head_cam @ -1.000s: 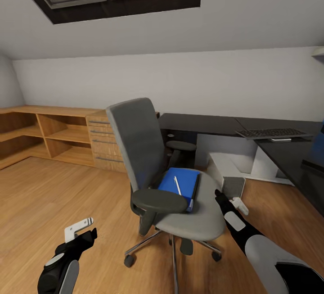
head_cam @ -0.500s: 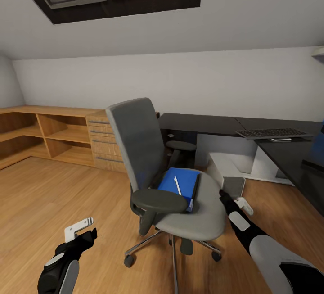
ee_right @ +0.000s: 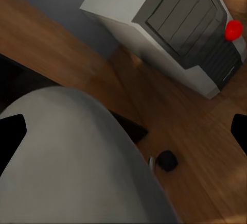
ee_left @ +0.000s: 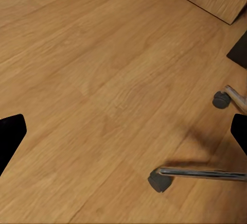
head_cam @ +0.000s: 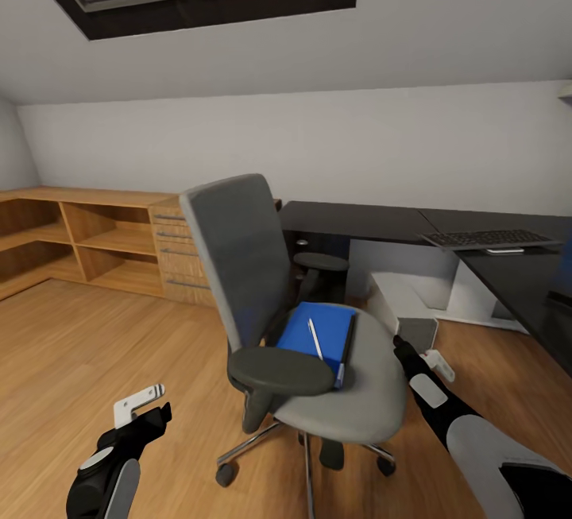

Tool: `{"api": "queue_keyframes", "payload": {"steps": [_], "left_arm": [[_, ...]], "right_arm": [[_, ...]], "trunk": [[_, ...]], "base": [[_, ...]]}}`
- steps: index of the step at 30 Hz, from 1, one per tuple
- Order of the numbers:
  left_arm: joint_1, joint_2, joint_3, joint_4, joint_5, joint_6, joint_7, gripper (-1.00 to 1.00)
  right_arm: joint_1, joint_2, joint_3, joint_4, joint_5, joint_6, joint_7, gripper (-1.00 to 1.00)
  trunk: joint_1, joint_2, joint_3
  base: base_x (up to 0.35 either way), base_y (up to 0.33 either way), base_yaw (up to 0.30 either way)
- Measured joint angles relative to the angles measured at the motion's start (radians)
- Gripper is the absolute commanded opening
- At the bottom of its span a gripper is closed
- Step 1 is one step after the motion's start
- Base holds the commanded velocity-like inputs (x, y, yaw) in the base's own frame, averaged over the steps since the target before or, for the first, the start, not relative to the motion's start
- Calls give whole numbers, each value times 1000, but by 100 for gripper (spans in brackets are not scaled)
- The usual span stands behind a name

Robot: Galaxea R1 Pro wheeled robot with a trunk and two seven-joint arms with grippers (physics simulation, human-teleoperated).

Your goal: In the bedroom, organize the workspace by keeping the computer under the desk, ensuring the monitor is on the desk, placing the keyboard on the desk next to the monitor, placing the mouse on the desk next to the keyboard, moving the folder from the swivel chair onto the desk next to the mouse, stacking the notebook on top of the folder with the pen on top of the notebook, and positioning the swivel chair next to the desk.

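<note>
far left of the head view there's a wooden shelf unit (head_cam: 87, 241) along the wall, nothing to do with the job. lower left, the left gripper (head_cam: 141, 406) hangs over bare wood floor (head_cam: 71, 344) with its fingers spread and nothing between them; its wrist view looks down at the chair's metal legs and casters (ee_left: 160, 180).

middle of the frame is the swivel chair (head_cam: 238, 265), turned so its back faces left. the folder (head_cam: 318, 330) lies flat on the seat, bright blue, with the pen (head_cam: 314, 338) lying on top of it. a dark strip along the folder's right edge might be the notebook, can't say for sure.

handling guess: the folder looks stiff and light, but it's flat on soft upholstery, so pinching the edge nearest the seat front seems the way in. the pen looks likely to roll off if the folder tips, so probably take it first.

right of the seat, the right gripper (head_cam: 425, 360) sits just beside the seat edge, fingers apart, holding nothing. its wrist view shows the grey seat close up and the computer (ee_right: 180, 33) on the floor.

upper right, the keyboard (head_cam: 485, 239) rests on the black bench (head_cam: 357, 221), with a small pale thing just in front of it, too small to tell.
</note>
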State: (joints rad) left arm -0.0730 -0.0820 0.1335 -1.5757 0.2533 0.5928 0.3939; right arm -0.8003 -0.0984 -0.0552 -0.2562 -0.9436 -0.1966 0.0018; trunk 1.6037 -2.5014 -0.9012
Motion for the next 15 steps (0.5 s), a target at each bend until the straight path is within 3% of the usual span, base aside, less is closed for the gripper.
{"api": "queue_keyframes", "payload": {"steps": [15], "left_arm": [[0, 0, 0, 0, 0, -1, 2, 100]], "right_arm": [[0, 3, -3, 20, -3, 0, 0, 100]], "trunk": [[0, 0, 0]], "base": [[8, 0, 0]]}}
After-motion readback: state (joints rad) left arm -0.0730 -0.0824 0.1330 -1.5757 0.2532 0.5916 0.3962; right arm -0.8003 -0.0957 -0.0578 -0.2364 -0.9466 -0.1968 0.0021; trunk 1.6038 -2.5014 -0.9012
